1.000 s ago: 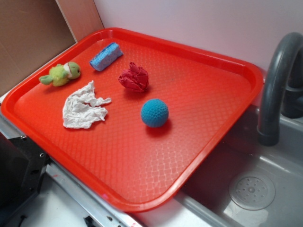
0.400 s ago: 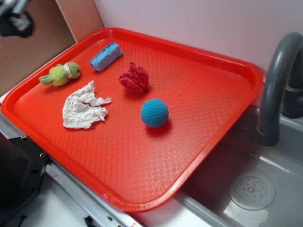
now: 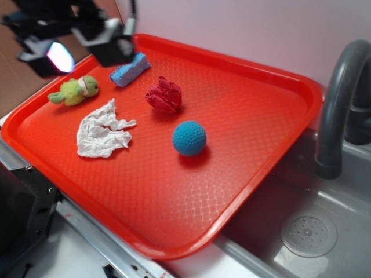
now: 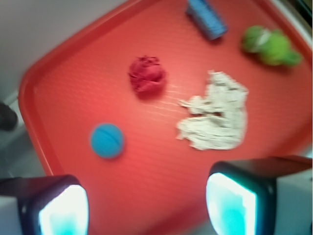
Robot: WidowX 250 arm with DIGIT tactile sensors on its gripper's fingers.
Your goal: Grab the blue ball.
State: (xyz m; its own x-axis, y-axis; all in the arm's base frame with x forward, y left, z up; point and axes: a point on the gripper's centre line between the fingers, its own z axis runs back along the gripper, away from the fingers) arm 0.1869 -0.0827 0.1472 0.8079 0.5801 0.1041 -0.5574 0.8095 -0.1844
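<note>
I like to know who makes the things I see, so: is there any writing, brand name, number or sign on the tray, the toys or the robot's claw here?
None can be read in either view.
The red tray, blue ball, red wad, white cloth, blue sponge and green plush toy show no lettering.
The gripper, jaws apart, is blurred; no marks can be made out on it.
</note>
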